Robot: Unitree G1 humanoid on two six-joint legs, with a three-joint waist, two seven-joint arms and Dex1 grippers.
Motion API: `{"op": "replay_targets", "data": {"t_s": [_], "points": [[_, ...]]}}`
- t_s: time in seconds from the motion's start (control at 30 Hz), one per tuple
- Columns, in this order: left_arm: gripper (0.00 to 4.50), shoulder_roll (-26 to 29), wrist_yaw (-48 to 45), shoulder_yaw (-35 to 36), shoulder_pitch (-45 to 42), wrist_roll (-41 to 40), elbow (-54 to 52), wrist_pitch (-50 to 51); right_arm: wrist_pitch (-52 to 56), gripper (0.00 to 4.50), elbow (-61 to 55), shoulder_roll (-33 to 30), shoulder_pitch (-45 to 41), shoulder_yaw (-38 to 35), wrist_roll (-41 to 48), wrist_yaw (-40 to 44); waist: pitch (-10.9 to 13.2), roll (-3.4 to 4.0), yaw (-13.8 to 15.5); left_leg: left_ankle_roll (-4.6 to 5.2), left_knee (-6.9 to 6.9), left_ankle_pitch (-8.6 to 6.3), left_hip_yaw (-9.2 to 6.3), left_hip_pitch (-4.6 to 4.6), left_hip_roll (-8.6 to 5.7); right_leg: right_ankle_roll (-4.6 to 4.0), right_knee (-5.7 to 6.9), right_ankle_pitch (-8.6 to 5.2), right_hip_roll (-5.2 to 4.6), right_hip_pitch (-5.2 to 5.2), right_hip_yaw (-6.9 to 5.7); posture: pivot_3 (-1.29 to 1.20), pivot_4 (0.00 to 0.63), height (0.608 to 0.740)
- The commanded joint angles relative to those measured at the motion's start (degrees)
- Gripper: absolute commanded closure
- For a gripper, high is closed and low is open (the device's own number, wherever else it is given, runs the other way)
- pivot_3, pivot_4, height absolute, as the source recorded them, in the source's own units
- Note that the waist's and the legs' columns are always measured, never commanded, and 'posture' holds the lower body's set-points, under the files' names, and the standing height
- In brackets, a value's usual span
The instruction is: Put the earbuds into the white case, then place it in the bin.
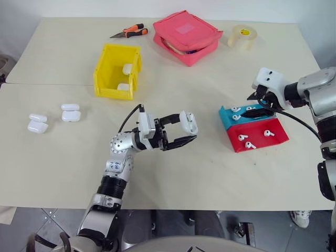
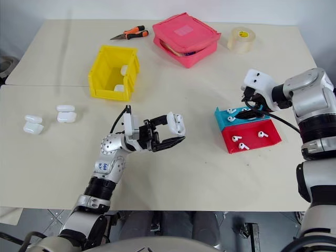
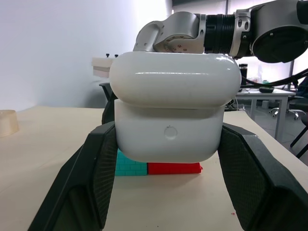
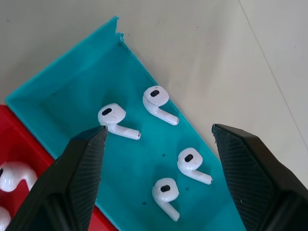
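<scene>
Bright, even overhead light, soft shadows, glare on the white case.

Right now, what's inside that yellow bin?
Two white cases lie inside the yellow bin, against its right wall. That wall hides part of the floor there, so anything smaller there can't be seen.

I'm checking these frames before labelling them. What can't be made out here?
- Case in the left gripper: the left wrist view shows its back, so whether earbuds sit inside is hidden.
- Yellow bin: its near wall hides part of the white cases inside; their number is unclear.
- Red tray half: cut off by the right wrist view's edge and a finger of the right gripper.
- Pink pouch: contents barely show.
</scene>
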Motion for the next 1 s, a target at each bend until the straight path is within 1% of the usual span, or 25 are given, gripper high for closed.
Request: {"op": "replay_targets", "data": {"t_s": [0.03, 0.13, 0.23, 0.4, 0.67, 1.0], "points": [[1.74, 0.0, 0.3, -0.1, 0.3, -0.1, -2.4, -0.9, -1.8, 0.89, 1.9, -0.3, -2.1, -0.7, -2.0, -0.2, 0.0, 0.00, -0.1, -0.01, 0.00, 0.00, 0.00, 0.00, 0.00, 0.00, 0.00, 0.00, 0.01, 0.00, 0.00, 0.00, 0.150, 0.740], [1.74, -0.1, 0.4, -0.2, 0.2, -0.1, -2.5, -0.8, -5.1, 1.45, 3.8, -0.4, -2.7, -0.4, -3.7, -0.7, 0.0, 0.01, -0.1, -0.02, 0.00, 0.01, 0.00, 0.00, 0.00, 0.00, 0.00, 0.00, 0.02, 0.00, 0.00, 0.00, 0.150, 0.740], [1.74, 0.0, 0.3, -0.2, 0.1, -0.1, -2.4, -0.7, -6.0, 1.45, 5.0, 0.2, -3.8, -0.8, -4.5, -0.4, 0.0, 0.04, -0.3, -0.04, 0.00, 0.02, 0.01, 0.00, 0.01, 0.00, 0.01, 0.00, 0.04, 0.00, 0.00, 0.00, 0.150, 0.740], [1.74, 0.0, 0.4, -0.2, -0.1, 0.0, -2.4, -0.7, -4.0, 1.45, 3.0, 1.1, -3.5, -1.4, -4.1, 2.1, 0.0, 0.07, -0.3, -0.10, 0.00, 0.06, 0.02, 0.01, 0.08, 0.00, 0.04, 0.00, 0.12, -0.02, 0.02, 0.00, 0.150, 0.740], [1.74, 0.1, 0.7, -0.3, 0.1, 0.0, -2.8, -0.5, 4.4, 1.45, -4.3, 1.5, -0.1, -0.8, -4.3, 4.4, 0.1, 0.11, -0.1, -0.13, 0.03, 0.07, -0.02, -0.01, 0.08, 0.00, 0.07, 0.00, 0.12, -0.03, 0.03, 0.00, 0.150, 0.740], [1.74, 0.1, 0.9, -0.4, 0.1, 0.0, -3.0, -0.5, 8.8, 1.45, -8.4, 2.5, 1.3, -0.8, -3.6, 4.8, 0.1, 0.14, -0.2, -0.14, 0.05, 0.08, 0.00, -0.02, 0.07, -0.01, 0.14, 0.00, 0.11, -0.08, 0.06, 0.00, 0.150, 0.740]]}}
